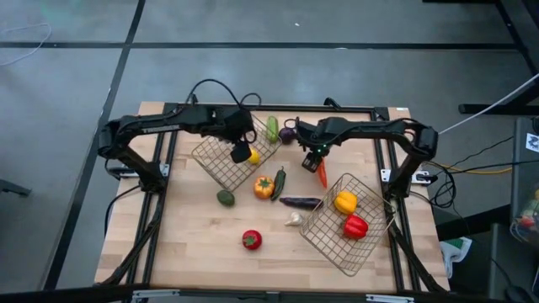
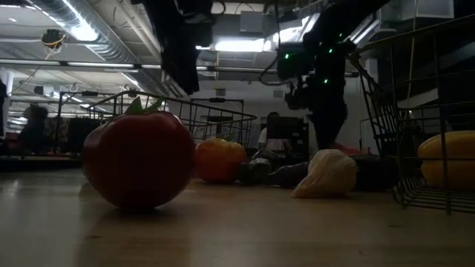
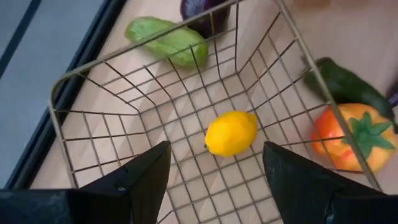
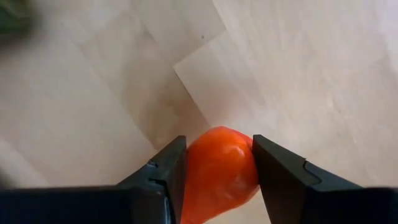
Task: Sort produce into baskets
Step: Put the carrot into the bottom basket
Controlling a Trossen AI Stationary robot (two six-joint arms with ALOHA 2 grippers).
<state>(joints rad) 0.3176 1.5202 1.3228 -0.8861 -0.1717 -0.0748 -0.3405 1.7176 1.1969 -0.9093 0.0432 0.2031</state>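
Left arm: reaches in from the counter's [image 1: 194, 244] left edge, elbow bent, forearm running toward the centre along the far side.
Left pincer [image 3: 214, 171]: hangs over the left basket [image 1: 221, 164], pointing down into it, its fingers spread and holding nothing.
Lemon [image 3: 231, 132]: lies on the mesh floor of the left basket, directly below the gap between the left fingers.
Right arm: comes in from the right edge, bent at the elbow, forearm stretched toward the middle of the counter.
Right pincer [image 4: 214, 165]: low over the wood, its two fingers pressed against either side of the carrot's thick end, pinching it.
Carrot [image 1: 322, 172]: on the counter just beside the far-left corner of the right basket [image 1: 333, 236], its narrow end pointing toward the front edge.
Right basket contents: a yellow pepper [image 1: 345, 202] and a red pepper [image 1: 355, 225], side by side.
Loose on the counter: an orange pepper [image 1: 264, 187] and a dark green pepper [image 1: 279, 183] touching it, an avocado [image 1: 226, 198], an aubergine [image 1: 301, 202], a garlic bulb [image 1: 294, 220], and a tomato [image 1: 251, 240] nearest the front.
Far side: a pale green vegetable [image 1: 273, 128] and a purple onion [image 1: 287, 135] just outside the left basket.
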